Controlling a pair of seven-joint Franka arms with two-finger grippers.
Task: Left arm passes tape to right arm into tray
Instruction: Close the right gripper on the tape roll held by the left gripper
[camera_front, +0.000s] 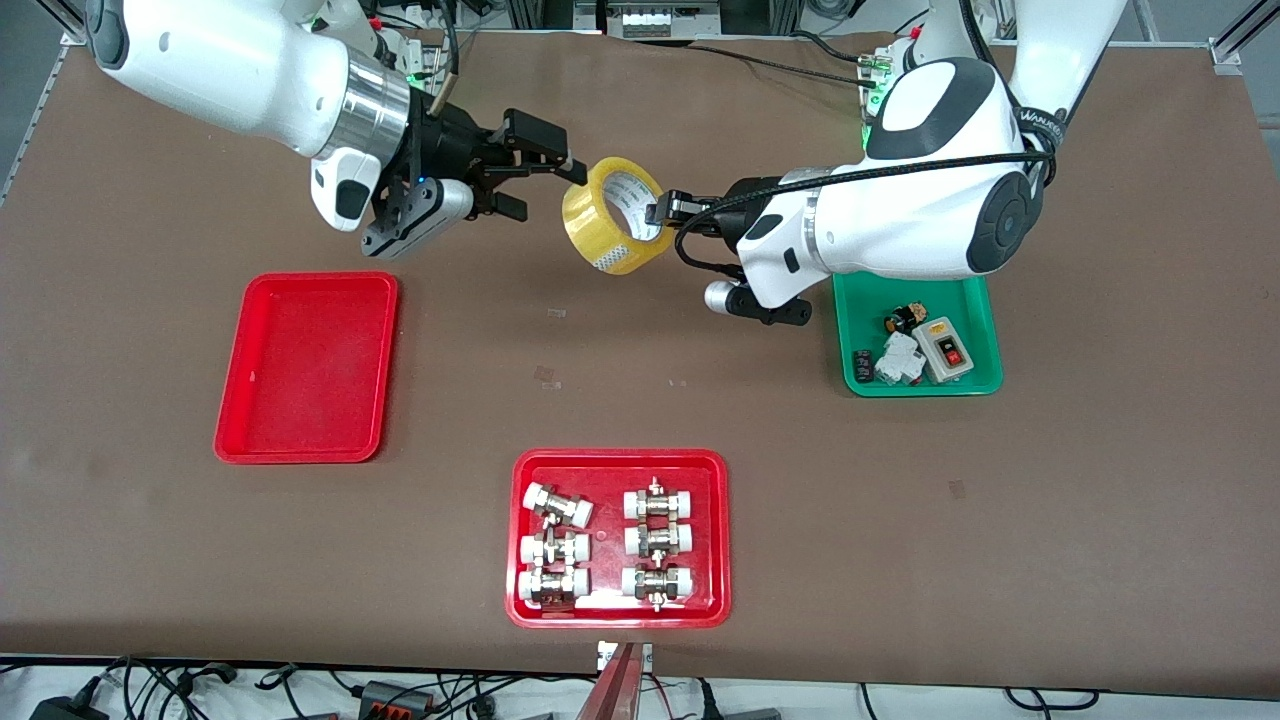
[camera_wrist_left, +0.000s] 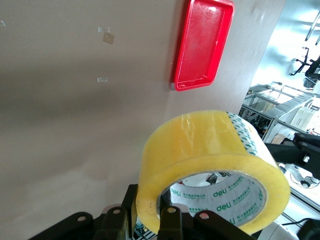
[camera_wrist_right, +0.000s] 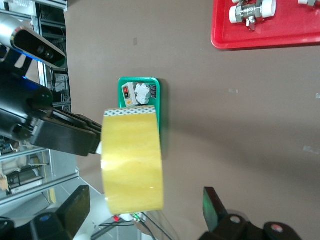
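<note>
The yellow tape is held in the air over the bare table, between the two arms. My left gripper is shut on the roll's wall, one finger inside the hole and one outside, as the left wrist view shows with the tape. My right gripper is open right beside the roll. In the right wrist view its fingers stand wide on either side of the tape, not touching it. The plain red tray lies empty toward the right arm's end, also in the left wrist view.
A red tray holding several white-capped metal fittings sits near the front edge; its rim shows in the right wrist view. A green tray with small electrical parts lies under the left arm, also in the right wrist view.
</note>
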